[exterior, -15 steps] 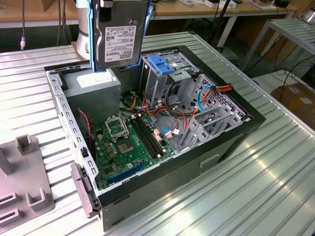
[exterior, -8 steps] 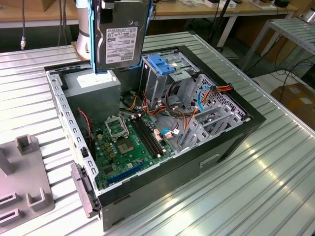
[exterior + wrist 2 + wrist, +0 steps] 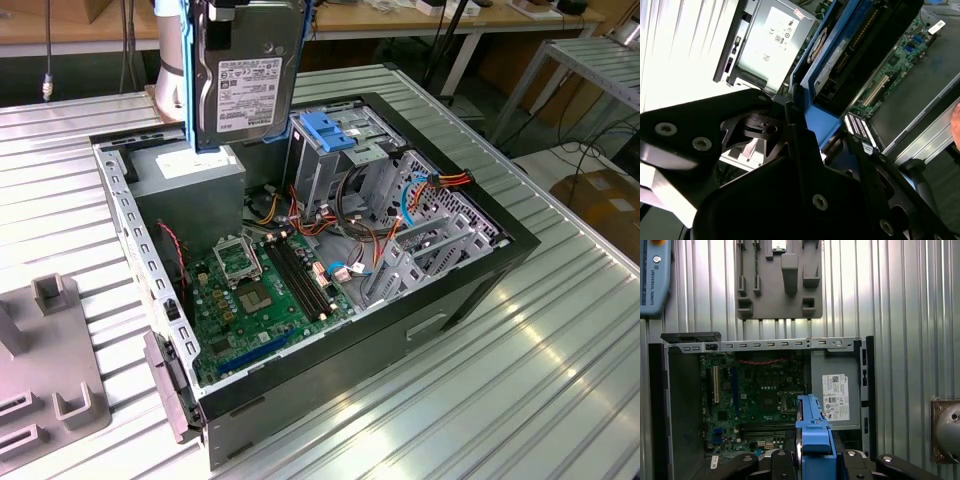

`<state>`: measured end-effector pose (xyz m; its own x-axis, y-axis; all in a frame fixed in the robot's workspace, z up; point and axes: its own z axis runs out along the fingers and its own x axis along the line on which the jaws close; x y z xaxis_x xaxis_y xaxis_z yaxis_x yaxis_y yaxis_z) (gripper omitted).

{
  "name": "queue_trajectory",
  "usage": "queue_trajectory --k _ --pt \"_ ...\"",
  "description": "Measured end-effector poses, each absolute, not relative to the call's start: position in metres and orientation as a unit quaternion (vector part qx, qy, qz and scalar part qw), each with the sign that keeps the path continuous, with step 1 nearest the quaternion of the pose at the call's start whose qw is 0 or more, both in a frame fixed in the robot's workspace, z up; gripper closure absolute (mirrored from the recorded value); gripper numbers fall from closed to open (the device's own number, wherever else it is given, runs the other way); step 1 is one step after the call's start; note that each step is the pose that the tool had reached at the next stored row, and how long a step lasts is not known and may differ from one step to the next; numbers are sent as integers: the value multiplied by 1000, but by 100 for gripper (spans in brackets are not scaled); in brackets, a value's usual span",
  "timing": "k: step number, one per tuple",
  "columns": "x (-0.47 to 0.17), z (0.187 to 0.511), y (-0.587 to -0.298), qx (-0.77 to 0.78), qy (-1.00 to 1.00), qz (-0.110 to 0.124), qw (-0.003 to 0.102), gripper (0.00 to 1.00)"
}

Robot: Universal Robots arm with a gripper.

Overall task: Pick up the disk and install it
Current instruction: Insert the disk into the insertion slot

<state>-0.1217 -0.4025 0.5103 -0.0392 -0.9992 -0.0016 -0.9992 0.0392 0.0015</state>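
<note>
Bright overhead light; glare whites out the ribbed metal table in the second wrist view, softer sheen elsewhere.

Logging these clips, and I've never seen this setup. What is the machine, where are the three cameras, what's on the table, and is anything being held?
The machine is a single robot arm. The exterior view looks from off the arm at a ribbed metal table carrying an open computer case and a grey fixture plate. Both wrist views come from cameras riding on the arm, looking into the case. The arm's fingers grip the disk, a grey drive in a blue frame. It hangs upright above the case, not yet in the drive cage.
</note>
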Motion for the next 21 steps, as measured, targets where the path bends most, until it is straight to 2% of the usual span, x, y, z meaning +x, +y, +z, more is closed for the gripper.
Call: queue_trajectory --k 21 --pt "-120 510 -411 -693 721 1 0 63"
